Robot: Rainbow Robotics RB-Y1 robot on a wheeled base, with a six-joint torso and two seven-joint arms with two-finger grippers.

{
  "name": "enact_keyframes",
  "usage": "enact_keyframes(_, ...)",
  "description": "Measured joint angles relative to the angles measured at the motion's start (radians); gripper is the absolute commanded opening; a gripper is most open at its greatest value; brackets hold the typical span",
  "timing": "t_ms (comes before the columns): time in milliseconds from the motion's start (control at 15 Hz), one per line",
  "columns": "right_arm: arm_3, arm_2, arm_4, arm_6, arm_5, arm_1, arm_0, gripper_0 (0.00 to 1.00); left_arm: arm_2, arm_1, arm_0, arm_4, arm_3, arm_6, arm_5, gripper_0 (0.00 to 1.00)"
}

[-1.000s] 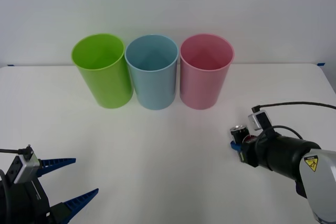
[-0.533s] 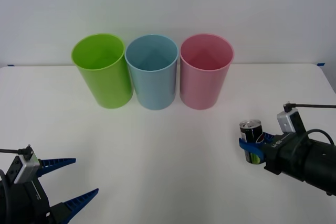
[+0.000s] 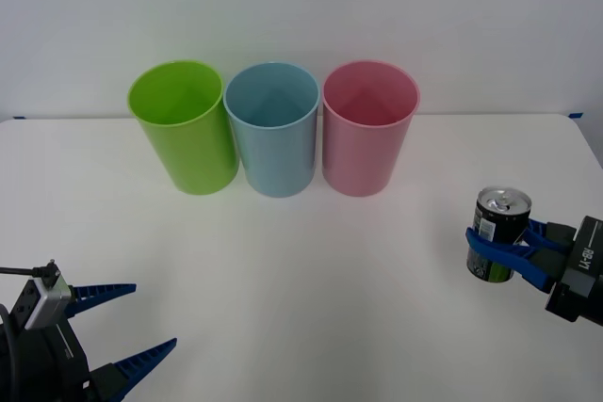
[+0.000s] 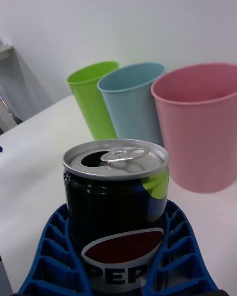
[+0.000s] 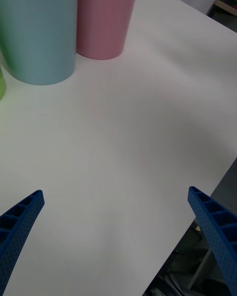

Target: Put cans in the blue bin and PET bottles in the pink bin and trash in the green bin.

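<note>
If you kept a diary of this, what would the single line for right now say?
right gripper: shut on can, upright, near table's right edge | left gripper: open, parked | blue bin: middle of row

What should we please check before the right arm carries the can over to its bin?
1. Right pincer shut on the can: ok.
2. Can upright, opened top up: ok.
3. Can lifted off the table: ok.
4. Blue bin upright, mouth open: ok.
5. Pink bin stands between can and blue bin, needs clearing: not ok.
6. Left pincer open, parked at the near left: ok.
</note>
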Motion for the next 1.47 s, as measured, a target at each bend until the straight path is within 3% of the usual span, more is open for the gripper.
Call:
enact_keyframes(200, -0.016, 0.003, -0.084, 0.021, 0.016, 0.002, -0.062, 0.00, 0.000, 0.000, 0.000, 0.000, 0.000, 0.000, 0.000, 1.00)
enact_keyframes(467, -0.024, 0.087, -0.077, 0.024, 0.124, 0.010, -0.161, 0.00, 0.000, 0.000, 0.000, 0.000, 0.000, 0.000, 0.000, 1.00)
enact_keyframes(800, 0.000, 0.290, 0.092, -0.033, 0.361, 0.009, -0.334, 0.00, 0.000, 0.000, 0.000, 0.000, 0.000, 0.000, 0.000, 1.00)
enact_keyframes(1067, 0.108, 0.451, 0.252, -0.073, 0.525, 0.010, -0.493, 0.00, 0.000, 0.000, 0.000, 0.000, 0.000, 0.000, 0.000, 1.00)
enact_keyframes(1467, 0.300, 0.603, 0.473, -0.207, 0.618, 0.009, -0.728, 0.00, 0.000, 0.000, 0.000, 0.000, 0.000, 0.000, 0.000, 1.00)
